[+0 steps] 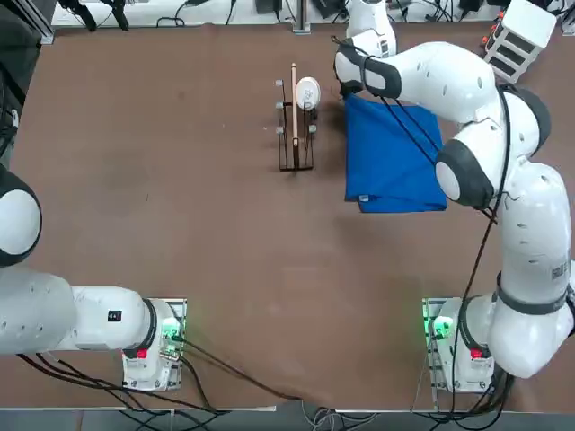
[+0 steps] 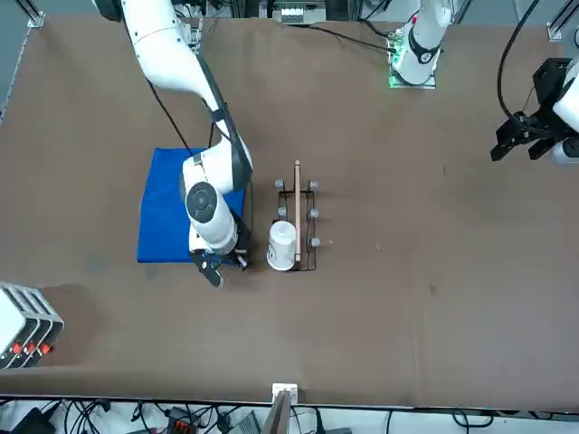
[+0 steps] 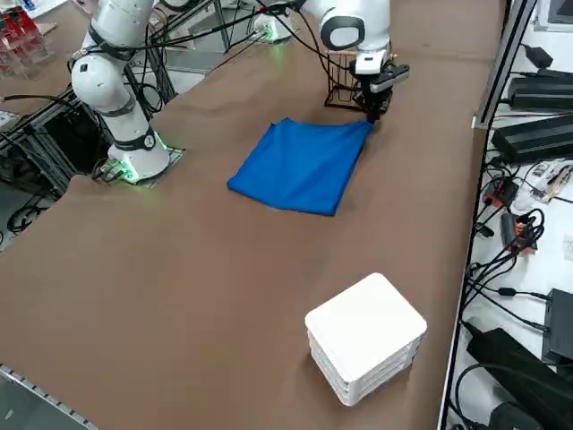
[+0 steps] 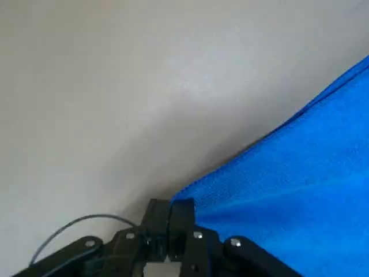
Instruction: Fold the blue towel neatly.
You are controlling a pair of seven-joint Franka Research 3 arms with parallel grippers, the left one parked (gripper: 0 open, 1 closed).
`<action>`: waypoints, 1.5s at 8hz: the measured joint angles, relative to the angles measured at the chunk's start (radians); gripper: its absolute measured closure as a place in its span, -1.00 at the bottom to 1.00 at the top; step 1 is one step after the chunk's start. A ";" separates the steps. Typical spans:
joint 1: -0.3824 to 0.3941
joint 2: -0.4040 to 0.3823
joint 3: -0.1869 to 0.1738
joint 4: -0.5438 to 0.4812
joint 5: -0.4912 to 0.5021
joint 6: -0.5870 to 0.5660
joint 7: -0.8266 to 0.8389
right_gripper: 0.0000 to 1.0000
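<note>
1. Right gripper (image 4: pixel 169 222): your fingers are pressed together, low at the table, pinching the far corner of the blue towel (image 1: pixel 393 157). In the wrist view the cloth's edge runs right up to the fingertips (image 4: pixel 181 212), so the read is a clench on that corner; how much fabric sits between the pads you cannot tell.

2. Blue towel: it spreads away from the gripper toward the arm's base, lying mostly flat on the table (image 1: pixel 180 224). It already looks doubled, with a lower layer peeking out along the edge farthest from the gripper.

3. Wire rack (image 1: pixel 295 135): stands just beside the gripper, on the side away from the towel. A white cup (image 2: pixel 282 245) rests at its near end, close to your fingers.

4. White box (image 3: pixel 365 338): well apart from the gripper, past the towel's far edge.

5. Risk, slip: a thin pinch on one corner could let go as you lift, dropping the cloth in a crumple.

6. Risk, single layer: if you hold only the top ply, the layers would separate and the fold would undo.

7. Risk, collision: a swing toward the rack could knock the cup or snag the wires.

8. Risk, skew: with one corner pulled alone, the towel may drag and land crooked.
</note>
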 joint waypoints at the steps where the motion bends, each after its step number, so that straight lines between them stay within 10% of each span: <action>1: 0.000 0.004 0.000 0.004 0.000 0.000 -0.001 0.96; 5: -0.001 0.024 -0.003 0.029 0.000 0.003 -0.016 0.73; 10: 0.001 0.039 -0.006 0.122 -0.002 -0.087 -0.017 -0.98; 12: -0.001 0.022 -0.018 0.212 -0.014 -0.241 -0.036 -1.00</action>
